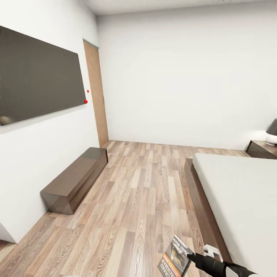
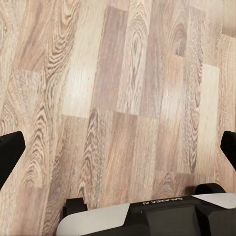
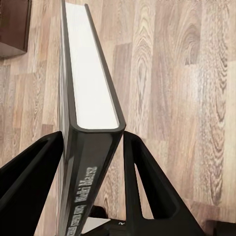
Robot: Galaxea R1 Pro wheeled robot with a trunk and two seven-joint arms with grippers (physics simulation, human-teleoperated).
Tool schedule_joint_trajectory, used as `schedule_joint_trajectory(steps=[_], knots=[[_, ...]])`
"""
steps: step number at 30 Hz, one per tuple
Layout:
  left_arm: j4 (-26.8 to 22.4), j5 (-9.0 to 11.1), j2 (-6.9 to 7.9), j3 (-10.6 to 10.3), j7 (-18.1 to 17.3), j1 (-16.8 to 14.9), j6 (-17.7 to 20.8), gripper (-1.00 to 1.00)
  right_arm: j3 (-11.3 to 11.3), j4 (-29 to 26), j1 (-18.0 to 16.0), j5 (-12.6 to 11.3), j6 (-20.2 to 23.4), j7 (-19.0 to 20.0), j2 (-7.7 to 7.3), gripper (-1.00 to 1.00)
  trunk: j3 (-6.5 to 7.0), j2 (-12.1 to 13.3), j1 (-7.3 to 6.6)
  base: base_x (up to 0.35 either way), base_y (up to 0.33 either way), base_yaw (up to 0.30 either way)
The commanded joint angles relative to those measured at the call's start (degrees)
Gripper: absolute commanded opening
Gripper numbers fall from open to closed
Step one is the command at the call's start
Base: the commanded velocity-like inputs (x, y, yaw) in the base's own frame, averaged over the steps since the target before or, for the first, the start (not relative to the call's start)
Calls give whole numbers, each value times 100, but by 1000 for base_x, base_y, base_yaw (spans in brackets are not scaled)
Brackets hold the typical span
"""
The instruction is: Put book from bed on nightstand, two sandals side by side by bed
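From my head camera, my right fingers (image 1: 189,257) grip the thin dark paperback book (image 1: 175,257) low over the wood-plank floor (image 1: 138,200), beside the grey-mattressed bed (image 1: 246,192). My left wrist camera shows my left fingers (image 2: 11,150) spread apart. My right wrist camera shows the book's spine clamped, long axis pointing away.

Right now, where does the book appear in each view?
Head view: the book sits at the bottom edge, right of centre, held in the right end effector over the floor beside the bed.
Left wrist view: wood floor and the open left end effector.
Right wrist view: book edge-on, clamped between the fingers.
Shared landmark: the plank floor.
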Motion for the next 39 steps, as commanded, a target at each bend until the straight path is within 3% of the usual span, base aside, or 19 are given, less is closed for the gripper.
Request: schedule_joint_trajectory(steps=[1,18,39], knots=[[4,-62,1,45,-13,-6,-28,100,43,13,-10,-62,26,30,-1,-100,-4,-13,4,0,0,0],[5,-62,1,45,-13,-6,-28,100,43,13,-10,-62,26,24,-1,-100,143,-13,4,0,0,0],[5,-62,1,45,-13,-6,-28,100,43,118,-10,-62,33,12,-1,-100,150,-13,4,0,0,-4]])
